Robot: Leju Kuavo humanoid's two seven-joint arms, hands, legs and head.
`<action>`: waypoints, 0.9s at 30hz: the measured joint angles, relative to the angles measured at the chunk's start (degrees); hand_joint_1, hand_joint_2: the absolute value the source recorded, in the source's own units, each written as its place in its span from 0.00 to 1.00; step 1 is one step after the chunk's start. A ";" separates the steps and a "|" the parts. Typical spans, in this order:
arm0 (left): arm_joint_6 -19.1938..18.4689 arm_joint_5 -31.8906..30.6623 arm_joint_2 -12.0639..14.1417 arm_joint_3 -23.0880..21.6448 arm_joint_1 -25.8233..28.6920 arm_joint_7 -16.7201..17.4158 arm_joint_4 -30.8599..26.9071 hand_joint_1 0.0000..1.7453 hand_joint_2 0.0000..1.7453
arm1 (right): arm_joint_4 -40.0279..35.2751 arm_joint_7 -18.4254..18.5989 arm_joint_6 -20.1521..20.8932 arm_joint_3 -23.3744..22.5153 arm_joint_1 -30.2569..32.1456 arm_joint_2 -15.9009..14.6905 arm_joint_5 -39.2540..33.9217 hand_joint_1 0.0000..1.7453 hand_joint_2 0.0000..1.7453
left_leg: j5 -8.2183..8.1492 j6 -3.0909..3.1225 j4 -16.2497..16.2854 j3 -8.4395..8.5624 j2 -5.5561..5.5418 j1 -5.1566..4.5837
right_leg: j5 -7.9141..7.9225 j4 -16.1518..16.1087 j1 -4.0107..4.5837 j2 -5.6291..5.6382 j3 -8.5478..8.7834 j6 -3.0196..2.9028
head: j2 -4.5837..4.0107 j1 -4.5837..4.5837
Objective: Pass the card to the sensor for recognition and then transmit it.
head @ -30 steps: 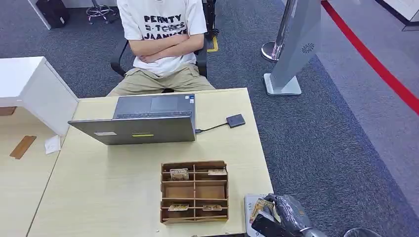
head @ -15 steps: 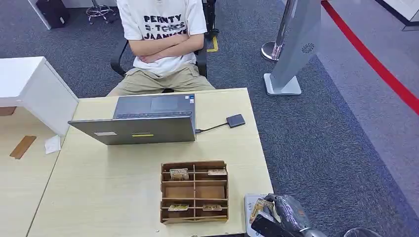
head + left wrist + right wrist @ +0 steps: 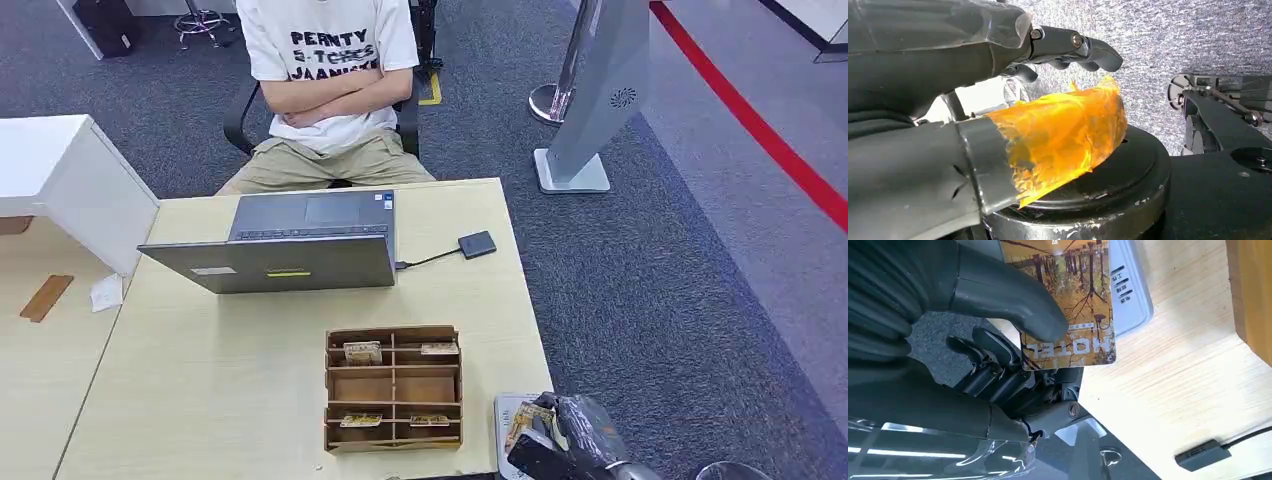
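Change: across the last second, almost nothing has shifted; the right hand (image 3: 570,440) stays at the near right corner of the pale wooden table (image 3: 200,400), holding the brown glossy hotel key card (image 3: 1068,305).
Meaning: judged a dwell over the reader for recognition; hand-over remains.
Card: printed with bare trees, lettering upside down in the right wrist view; it lies over the white flat card sensor (image 3: 1133,295).
Right fingers: thumb clamped on the card face.
Left hand (image 3: 998,75): fingers apart, empty; orange tape on the thumb.
Landmark: sensor just right of the brown wooden compartment tray (image 3: 393,388).
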 joint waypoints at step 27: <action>0.15 0.00 0.00 0.00 0.00 0.07 0.00 0.00 0.00 | 0.15 -0.02 -0.17 0.18 -0.05 0.00 -0.09 1.00 1.00 | 0.00 0.00 0.00 0.01 0.00 0.00 | 0.00 0.00 0.00 0.00 0.01 0.00 | 0.00 0.00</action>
